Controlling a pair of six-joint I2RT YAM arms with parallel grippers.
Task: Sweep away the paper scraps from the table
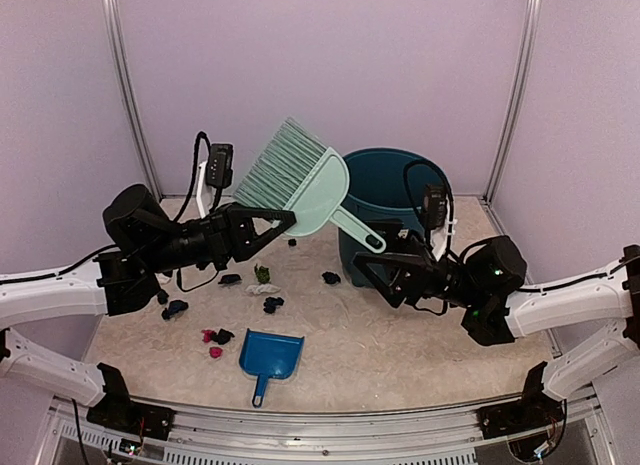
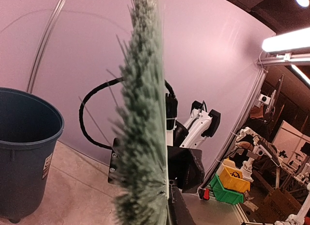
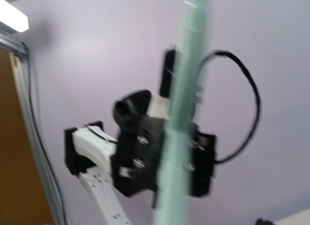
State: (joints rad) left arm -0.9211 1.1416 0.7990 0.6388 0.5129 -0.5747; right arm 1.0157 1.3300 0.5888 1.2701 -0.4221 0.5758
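The beige table (image 1: 400, 345) carries dark, pink and green paper scraps (image 1: 272, 304) scattered left of centre, with a blue dustpan (image 1: 272, 353) near them and a teal bin (image 1: 385, 185) at the back.

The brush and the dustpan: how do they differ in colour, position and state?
The brush is pale green; the dustpan is blue. The brush is up in the air, bristles upward, held by the left gripper; the dustpan lies flat on the table, untouched. Both have a handle.
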